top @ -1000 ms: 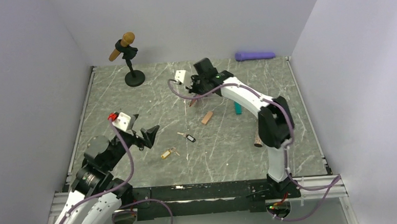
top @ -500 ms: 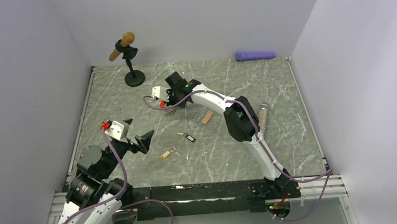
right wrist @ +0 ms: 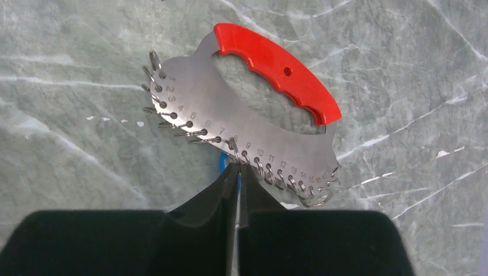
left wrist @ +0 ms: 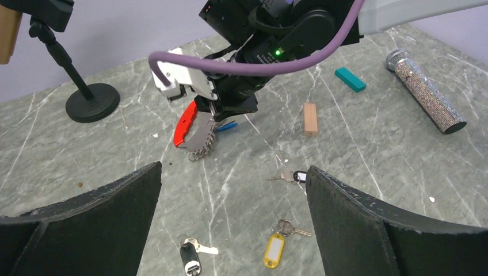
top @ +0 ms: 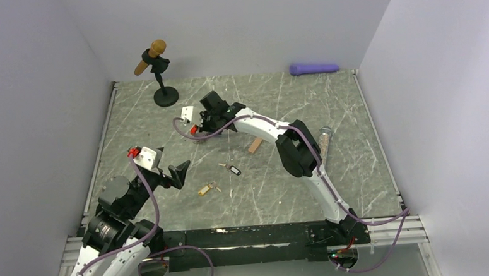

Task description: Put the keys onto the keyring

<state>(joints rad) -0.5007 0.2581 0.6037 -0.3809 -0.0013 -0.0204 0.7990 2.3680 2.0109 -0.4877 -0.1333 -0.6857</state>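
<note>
Keyring (right wrist: 230, 123): flat steel plate with a red grip along one edge and a row of small split rings through numbered holes along the other. It's left of centre on the table (top: 357, 170), toward the far side.

Your right gripper (right wrist: 239, 172) is pinched closed on the ring-side edge, about midway along the numbered row. In the left wrist view the plate hangs tilted under it, red grip to the left and rings lowest. Can't tell if the rings touch the marble.

Keys:
- blue-tag key (left wrist: 228, 125): just right of the plate, mostly hidden by it and the gripper. Can't tell if it's hooked on.
- black-tag key (left wrist: 294, 175): loose on the table, nearer and to the right, apart from the plate.
- yellow-tag key (left wrist: 276, 247): loose, nearer again.
- second black-tag key (left wrist: 190, 257): loose, left of the yellow one.

Your left gripper (left wrist: 233, 168) has its jaws spread wide and holds nothing. It hovers at near left, facing the keyring, with the three loose keys between them.

Further out:
- tan block (left wrist: 311, 118): right of the keyring.
- teal block (left wrist: 350, 79): farther right.
- glitter microphone (left wrist: 426, 91): lying at right.
- stand (top: 164, 91): far left, carrying a brown microphone (top: 149, 57).
- purple cylinder (top: 314, 68): against the far wall.
</note>
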